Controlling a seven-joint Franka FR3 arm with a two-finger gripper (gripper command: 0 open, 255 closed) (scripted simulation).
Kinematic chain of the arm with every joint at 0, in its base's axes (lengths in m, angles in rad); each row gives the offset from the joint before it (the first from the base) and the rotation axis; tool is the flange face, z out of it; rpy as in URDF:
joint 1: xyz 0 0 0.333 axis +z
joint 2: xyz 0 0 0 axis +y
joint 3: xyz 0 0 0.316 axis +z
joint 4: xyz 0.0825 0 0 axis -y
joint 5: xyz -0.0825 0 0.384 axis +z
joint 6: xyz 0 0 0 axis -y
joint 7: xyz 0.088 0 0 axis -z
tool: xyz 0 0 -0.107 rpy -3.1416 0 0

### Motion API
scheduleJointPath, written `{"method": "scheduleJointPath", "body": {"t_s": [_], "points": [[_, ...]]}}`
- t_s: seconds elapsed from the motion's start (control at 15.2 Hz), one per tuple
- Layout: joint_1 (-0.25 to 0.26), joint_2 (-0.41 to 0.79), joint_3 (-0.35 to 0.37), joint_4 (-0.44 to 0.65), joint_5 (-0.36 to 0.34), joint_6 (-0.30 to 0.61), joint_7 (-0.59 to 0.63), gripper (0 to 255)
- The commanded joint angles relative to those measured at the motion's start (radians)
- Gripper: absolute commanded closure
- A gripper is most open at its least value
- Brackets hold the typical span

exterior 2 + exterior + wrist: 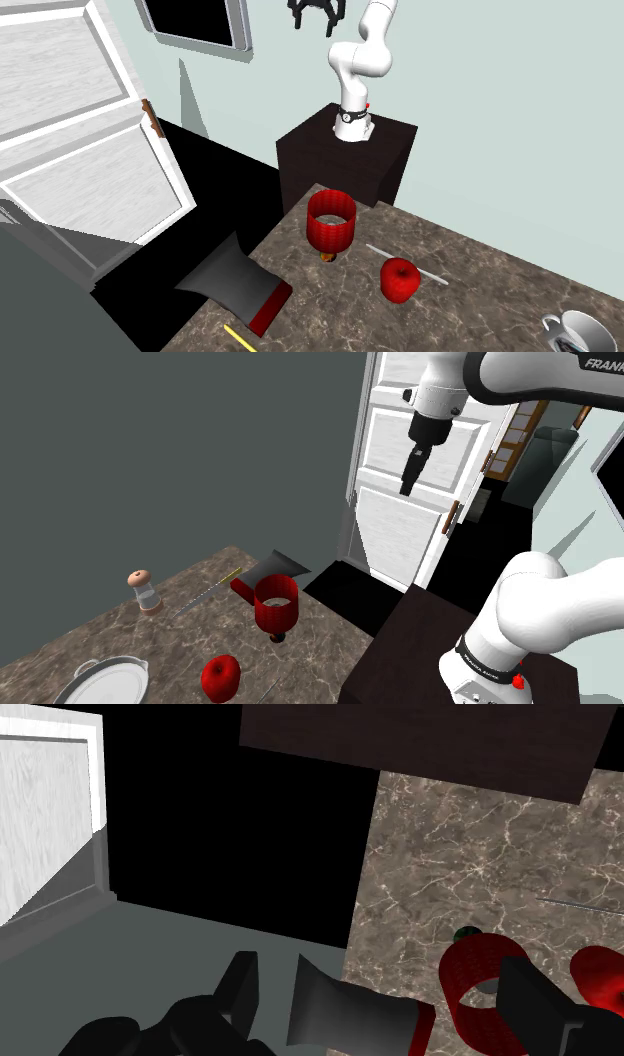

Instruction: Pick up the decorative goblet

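Observation:
The goblet [277, 604] is red, with a wide open cup on a short dark stem, and stands upright on the brown marble counter [120, 632] near its edge. In the second exterior view the goblet [331, 222] sits at the counter corner closest to the stand. My gripper [412, 477] hangs high in the air, well above and away from the goblet, in front of the white door. In the wrist view the goblet [478, 982] lies far below, beside one of my fingers [535, 999]. My gripper [388, 994] is open with nothing between its fingers.
A red apple [221, 677] lies close to the goblet. A grey flat tool with a red handle [268, 569] overhangs the counter edge beside it. A shaker [145, 592], a white pan [105, 682] and a thin rod [405, 263] share the counter. The dark stand [345, 160] adjoins it.

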Motion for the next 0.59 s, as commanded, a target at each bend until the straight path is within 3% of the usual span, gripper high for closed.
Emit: {"method": "scheduleJointPath", "body": {"t_s": [0.0,0.53], "points": [[0.000,0.000,0.000,0.000,0.000,0.000,0.000,0],[0.018,0.158,0.045,-0.106,0.038,0.252,0.070,0]]}}
